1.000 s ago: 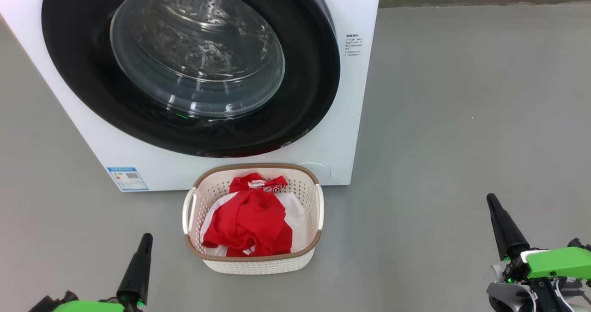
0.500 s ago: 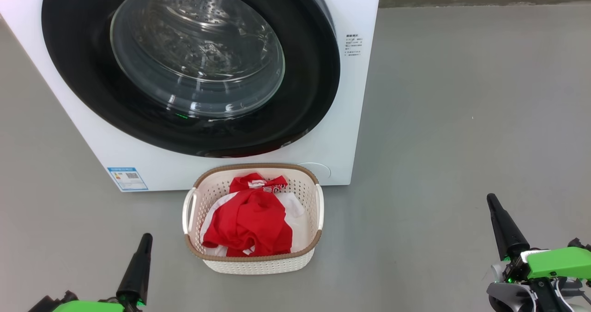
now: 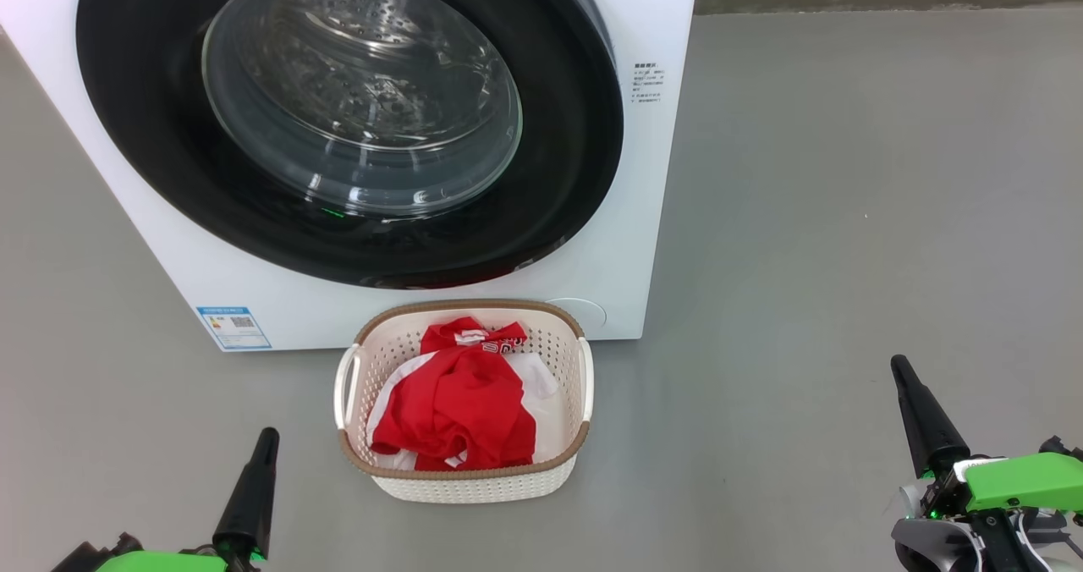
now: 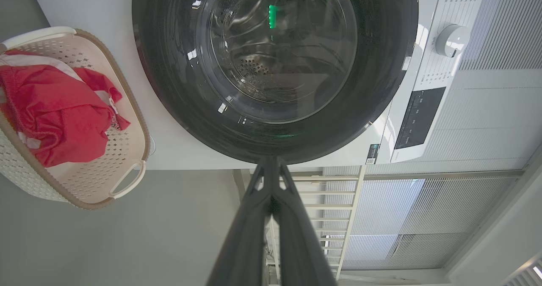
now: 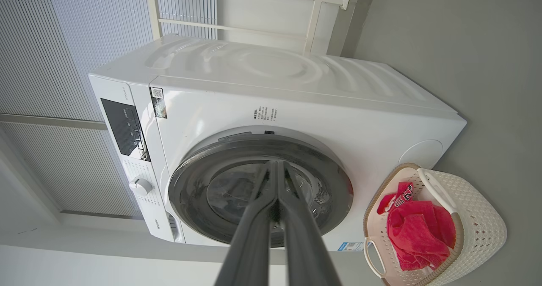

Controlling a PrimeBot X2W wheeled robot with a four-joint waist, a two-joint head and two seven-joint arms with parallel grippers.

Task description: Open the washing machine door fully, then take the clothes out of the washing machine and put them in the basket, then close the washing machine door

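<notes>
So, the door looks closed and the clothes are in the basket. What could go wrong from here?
1. The door looks flush with the machine, but whether it latched cannot be seen; it might swing open.
2. The basket stands on the floor right before the machine, between the shut left gripper and right gripper; driving forward could knock it and spill the clothes.

the washing machine door (image 3: pixel 360 98) lies shut against the washing machine (image 3: pixel 651 174), barring the way in; the basket (image 3: pixel 470 308) stands just before the machine, below the door, its top open above the clothes (image 3: pixel 457 411); grey floor (image 3: pixel 846 217) lies open on both sides of the basket.
</notes>
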